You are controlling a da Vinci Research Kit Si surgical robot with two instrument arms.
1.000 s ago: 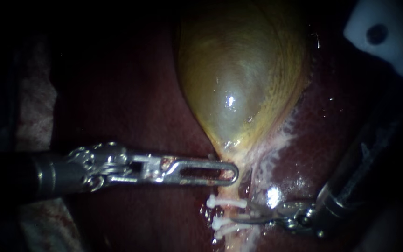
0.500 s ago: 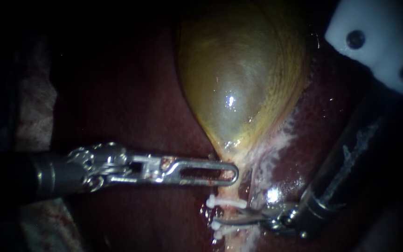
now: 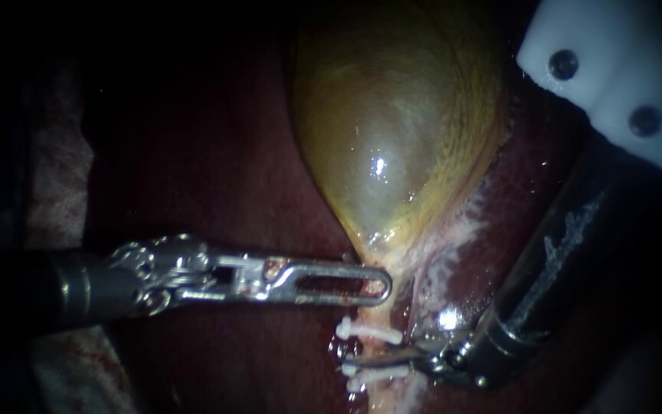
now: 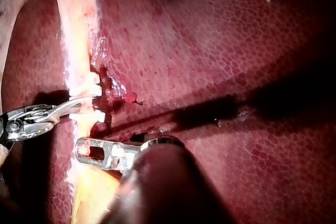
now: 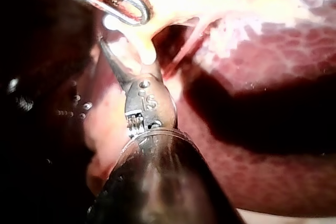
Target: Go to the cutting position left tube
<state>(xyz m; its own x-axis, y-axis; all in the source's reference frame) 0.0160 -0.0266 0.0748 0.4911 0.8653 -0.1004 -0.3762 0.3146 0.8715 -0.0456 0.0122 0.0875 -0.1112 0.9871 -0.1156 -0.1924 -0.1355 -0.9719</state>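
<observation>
The yellow-green gallbladder [image 3: 392, 130] narrows to a pale neck on the dark red liver [image 3: 216, 169]. My left instrument [image 3: 373, 285] enters from the left, its slotted jaws shut on that neck. Below it the left tube [image 3: 383, 313] runs down with three white clips, an upper clip [image 3: 369, 331] and two lower clips [image 3: 373, 373]. My right instrument [image 3: 358, 356] comes from the upper right, and its thin blades lie across the tube between the clips, slightly open. The left wrist view shows those blades [image 4: 86, 100] at the clipped tube [image 4: 79, 66]. In the right wrist view one blade [image 5: 113, 59] lies beside pale tissue.
A thinner pale strand [image 3: 417, 295] runs just right of the clipped tube. A white block [image 3: 622, 77] on the right instrument's arm fills the upper right corner. Pale blood-stained material [image 3: 55, 176] lies at the far left. Liver surrounds everything.
My right instrument has slid leftward, bringing its blades further across the tube between the upper and lower clips. The left instrument and the gallbladder have stayed still.
</observation>
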